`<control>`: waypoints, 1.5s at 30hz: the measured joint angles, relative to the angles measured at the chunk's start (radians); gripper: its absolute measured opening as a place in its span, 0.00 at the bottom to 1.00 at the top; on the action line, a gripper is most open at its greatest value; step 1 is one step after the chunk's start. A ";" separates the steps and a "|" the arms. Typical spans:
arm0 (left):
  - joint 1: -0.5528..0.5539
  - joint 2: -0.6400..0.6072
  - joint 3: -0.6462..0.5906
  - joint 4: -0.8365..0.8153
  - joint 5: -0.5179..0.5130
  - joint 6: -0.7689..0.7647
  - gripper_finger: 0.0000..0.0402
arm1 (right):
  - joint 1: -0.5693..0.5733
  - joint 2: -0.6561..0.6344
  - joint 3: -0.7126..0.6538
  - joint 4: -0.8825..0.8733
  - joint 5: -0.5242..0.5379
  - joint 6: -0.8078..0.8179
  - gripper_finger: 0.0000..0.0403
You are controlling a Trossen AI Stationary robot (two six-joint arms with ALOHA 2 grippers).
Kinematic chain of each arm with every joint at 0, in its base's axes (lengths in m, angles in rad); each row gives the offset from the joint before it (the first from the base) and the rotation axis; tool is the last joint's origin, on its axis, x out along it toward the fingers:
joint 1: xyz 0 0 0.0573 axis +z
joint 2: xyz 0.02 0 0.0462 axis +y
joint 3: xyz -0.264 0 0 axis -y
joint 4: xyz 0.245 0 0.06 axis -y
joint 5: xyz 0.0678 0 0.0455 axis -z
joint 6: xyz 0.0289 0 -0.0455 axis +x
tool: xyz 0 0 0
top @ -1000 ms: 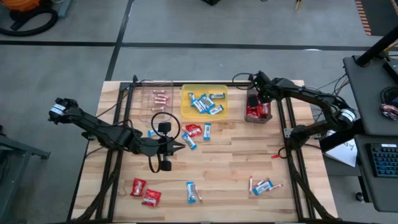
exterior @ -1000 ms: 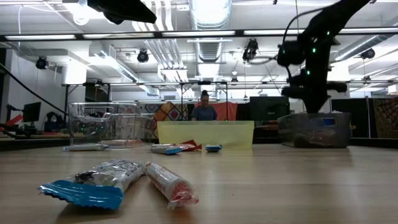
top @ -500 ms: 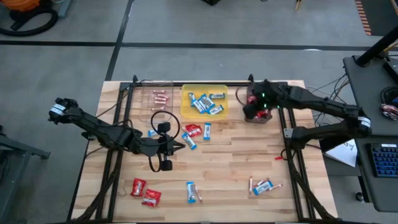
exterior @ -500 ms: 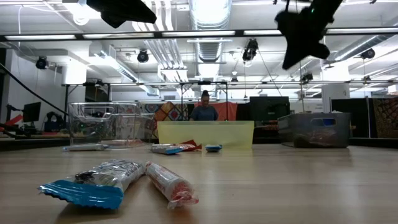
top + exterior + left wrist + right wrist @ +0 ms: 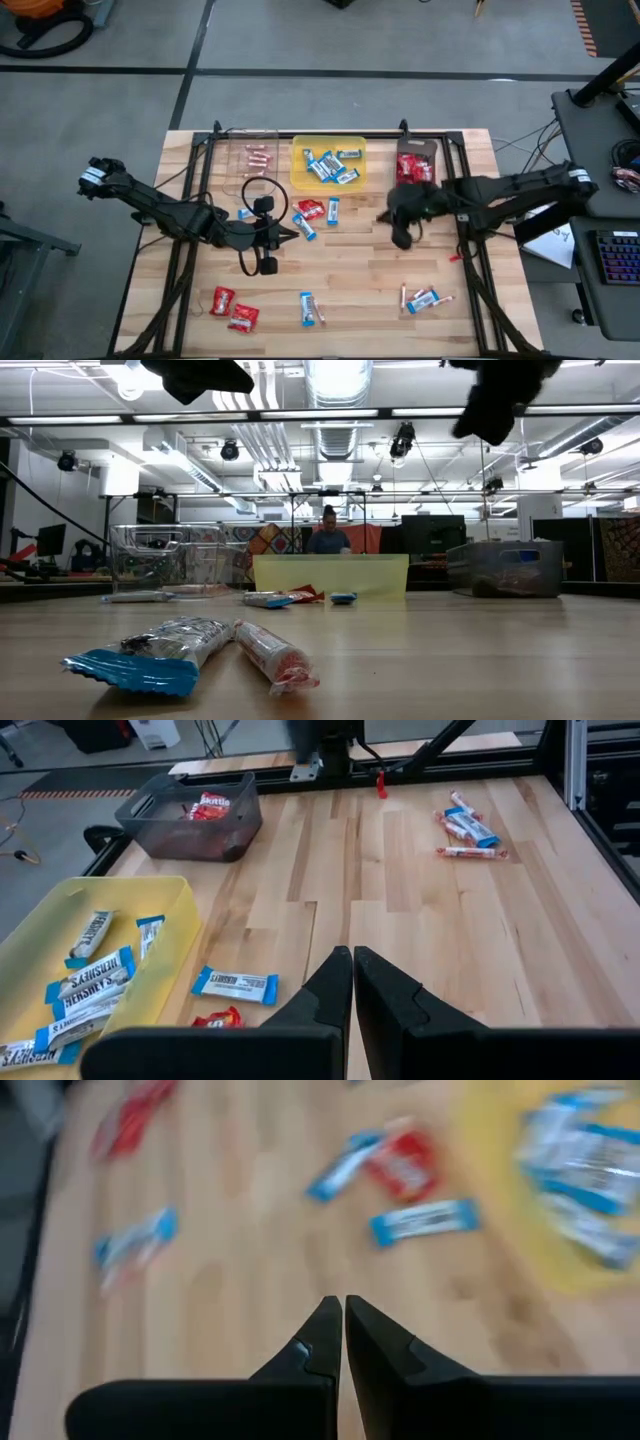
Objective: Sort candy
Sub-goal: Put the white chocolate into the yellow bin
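The candy lies scattered on the wooden table: red packets and blue-and-white bars at mid-table (image 5: 312, 212), red packets near the front left (image 5: 232, 308), a blue bar (image 5: 310, 308), and a mixed cluster at the front right (image 5: 425, 298). My left gripper (image 5: 292, 233) hovers shut above the mid-table candy, touching nothing (image 5: 352, 960). My right gripper (image 5: 388, 218) hangs shut in the air, right of that candy (image 5: 343, 1312). It holds nothing. In the low view, both grippers stay high above the table, the left (image 5: 195, 375) and the right (image 5: 500, 400).
Three trays stand along the far edge. A clear one (image 5: 255, 155) holds pinkish sticks, a yellow one (image 5: 328, 163) holds blue-and-white bars, and a dark one (image 5: 415, 168) holds red packets. Black frame rails (image 5: 460, 250) run along the table's sides. A person shows in the room behind (image 5: 328, 535).
My right gripper has swung away from above the dark tray, toward the table's near edge and middle. It has risen and turned as it went, staying shut. It now hangs beside the mid-table candy. The candy has not moved.
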 joint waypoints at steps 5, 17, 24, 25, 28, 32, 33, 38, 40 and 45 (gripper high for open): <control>-0.002 0.000 0.000 0.000 0.001 -0.011 0.00 | 0.108 0.000 -0.062 -0.008 -0.125 -0.093 0.03; -0.001 0.000 0.000 0.019 -0.001 -0.014 0.00 | 0.357 0.127 -0.043 -0.170 -0.096 0.158 0.03; -0.001 0.000 0.000 0.026 -0.002 -0.014 0.00 | 0.480 0.235 -0.011 -0.266 -0.097 0.249 0.03; -0.001 0.000 0.000 0.026 -0.002 -0.014 0.00 | 0.498 0.253 0.000 -0.273 -0.098 0.257 0.03; -0.001 0.000 0.000 0.028 -0.025 -0.014 0.00 | 0.549 0.310 0.030 -0.301 -0.096 0.262 0.03; -0.001 0.000 0.000 0.033 -0.053 -0.010 0.00 | 0.605 0.383 0.073 -0.316 -0.097 0.299 0.04; 0.000 0.000 0.000 0.034 -0.053 -0.005 0.00 | 0.615 0.400 0.083 -0.317 -0.099 0.323 0.05; 0.000 0.000 0.000 0.053 -0.054 0.025 0.00 | 0.646 0.458 0.122 -0.317 -0.103 0.395 0.18; 0.000 0.000 0.000 0.057 -0.054 0.040 0.00 | 0.662 0.478 0.137 -0.318 -0.103 0.396 0.24; 0.000 0.000 0.000 0.057 -0.053 0.050 0.00 | 0.712 0.525 0.154 -0.318 -0.103 0.396 0.35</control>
